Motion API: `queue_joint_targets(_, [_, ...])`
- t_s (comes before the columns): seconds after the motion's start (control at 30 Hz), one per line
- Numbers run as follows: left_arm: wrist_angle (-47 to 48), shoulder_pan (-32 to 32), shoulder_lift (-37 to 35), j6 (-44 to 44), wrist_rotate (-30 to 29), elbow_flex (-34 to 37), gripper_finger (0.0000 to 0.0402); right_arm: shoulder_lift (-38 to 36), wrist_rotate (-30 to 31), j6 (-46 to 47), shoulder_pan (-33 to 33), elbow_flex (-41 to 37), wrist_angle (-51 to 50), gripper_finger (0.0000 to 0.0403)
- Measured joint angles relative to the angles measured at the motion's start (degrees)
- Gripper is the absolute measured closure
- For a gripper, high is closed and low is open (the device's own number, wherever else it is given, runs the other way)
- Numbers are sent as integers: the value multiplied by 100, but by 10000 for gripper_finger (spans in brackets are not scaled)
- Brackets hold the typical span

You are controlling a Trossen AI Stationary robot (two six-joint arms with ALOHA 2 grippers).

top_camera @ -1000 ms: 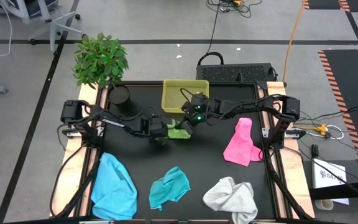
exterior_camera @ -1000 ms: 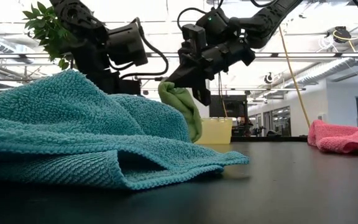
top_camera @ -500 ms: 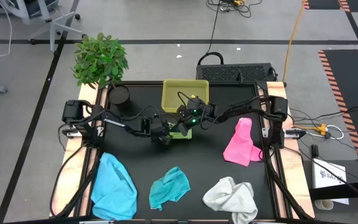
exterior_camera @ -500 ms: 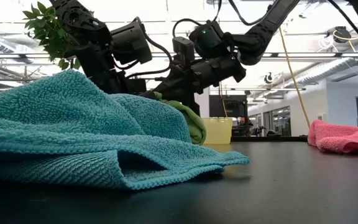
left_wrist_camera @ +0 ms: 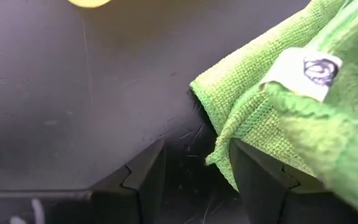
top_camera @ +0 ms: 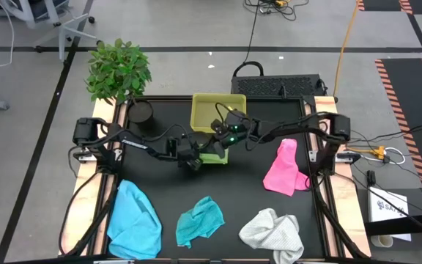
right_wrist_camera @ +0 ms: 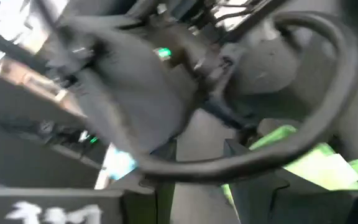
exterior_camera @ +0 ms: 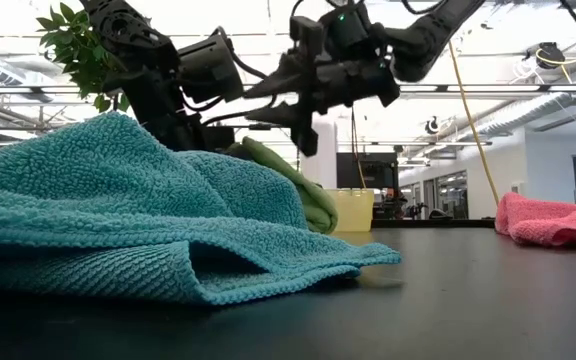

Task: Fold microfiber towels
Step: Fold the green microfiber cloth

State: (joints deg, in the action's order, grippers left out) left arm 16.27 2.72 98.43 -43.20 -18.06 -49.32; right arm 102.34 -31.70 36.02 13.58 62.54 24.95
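1. Nearest along the front edge of the black bench (top_camera: 160, 191) lie three towels: the light blue towel (top_camera: 134, 218) on the left, the teal towel (top_camera: 198, 218) in the middle and the white towel (top_camera: 272, 231) on the right, all crumpled and apart from one another; in the low view the teal towel (exterior_camera: 118, 215) fills the foreground
2. Farther back on the right the pink towel (top_camera: 284, 169) lies loose, well apart from both arms
3. In the middle of the bench the lime green towel (top_camera: 212, 155) lies folded in a small heap, just in front of the yellow-green tray (top_camera: 204, 119)
4. The left gripper (top_camera: 190, 160) is low at the green towel's left edge; in its wrist view the jaws stand apart on either side of a corner of the green towel (left_wrist_camera: 272, 112), which carries a white label (left_wrist_camera: 303, 71), and they do not clamp it
5. The right gripper (top_camera: 218, 141) hangs above the green towel's back edge, and the low view shows its jaws spread apart and clear of the cloth, with nothing in them
6. At the back left corner stand a dark cup (top_camera: 141, 114) and a leafy plant (top_camera: 118, 70)
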Motion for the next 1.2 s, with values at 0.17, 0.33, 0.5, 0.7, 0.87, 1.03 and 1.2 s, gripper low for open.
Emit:
queue_joint_targets(0.17, [38, 0, 9, -1, 0, 0, 220, -385, 13, -508, 23, 11, -1461, 282])
queue_joint_targets(0.33, [31, 0, 9, -2, 0, 0, 220, -274, 167, -807, -80, -2, -2127, 286])
queue_joint_targets(0.5, [16, 0, 9, 24, 0, 0, 220, 18, 185, -827, -98, 2, -1912, 286])
queue_joint_targets(0.7, [486, -13, -449, 95, 35, -8, 220, 363, 188, -866, -91, 5, -1809, 287])
queue_joint_targets(0.87, [1261, -24, -1270, 101, 1, -11, 220, 565, 186, -845, -89, 3, -1510, 287])
queue_joint_targets(1.03, [1306, -24, -1808, 92, -406, -11, 220, 709, 188, -836, -89, 2, -1416, 287])
queue_joint_targets(1.2, [659, -24, -1729, 202, -378, -9, 220, 709, 520, -900, -87, 2, -1360, 287])
